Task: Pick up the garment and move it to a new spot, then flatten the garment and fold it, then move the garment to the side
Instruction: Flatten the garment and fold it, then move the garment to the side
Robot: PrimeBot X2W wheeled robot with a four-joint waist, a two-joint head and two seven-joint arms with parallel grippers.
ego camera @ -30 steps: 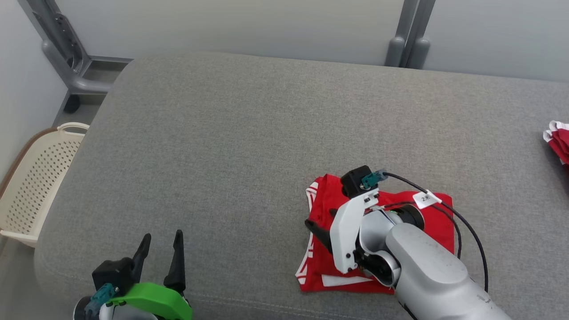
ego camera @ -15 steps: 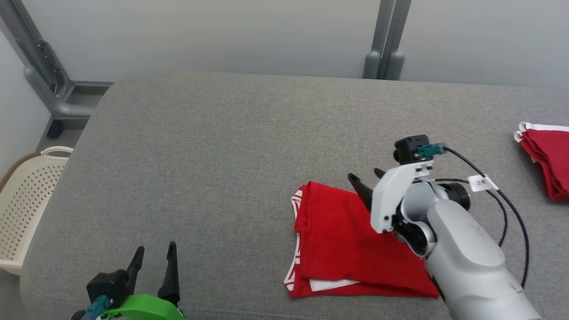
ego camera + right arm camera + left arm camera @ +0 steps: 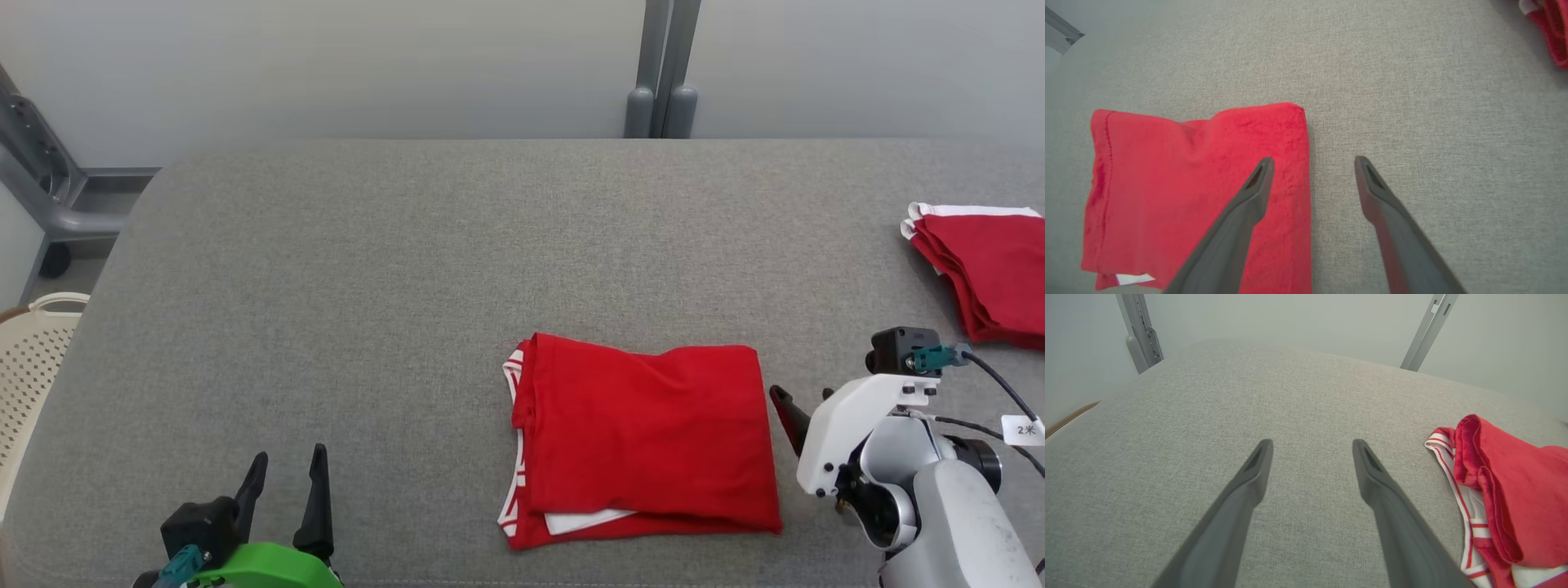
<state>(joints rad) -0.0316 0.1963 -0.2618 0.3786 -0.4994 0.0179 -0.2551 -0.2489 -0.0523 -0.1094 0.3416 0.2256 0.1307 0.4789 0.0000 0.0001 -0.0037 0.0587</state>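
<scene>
The folded red garment (image 3: 645,441) lies flat on the grey cushioned surface (image 3: 367,269), a little right of the middle and close to the near edge. It forms a rough rectangle, with the top layer smooth apart from a few soft creases. White-striped trim shows along its left edge, and a white patch peeks out at the lower left corner.

The right gripper (image 3: 804,400) sits just beside the garment's right edge, with its fingers pointing up and to the left. It is spread wide and holds nothing. In the right wrist view, one finger (image 3: 1249,196) lies over the red cloth near its edge, while the other is over bare grey fabric. Whether the finger touches the cloth I cannot tell.

The left gripper (image 3: 291,454) hangs at the lower left over bare cushion, well apart from the garment. Its fingers are also parted wide and empty. In the left wrist view, the garment's striped trim appears to the right of those fingers.

A second pile of red cloth with white edging (image 3: 988,269) rests at the far right of the surface, well apart from the folded garment. A cream perforated laundry basket (image 3: 33,359) stands on the floor off the left end. Grey metal posts (image 3: 661,82) rise against the pale wall behind. A black cable with a white tag (image 3: 1024,429) runs from the right wrist.
</scene>
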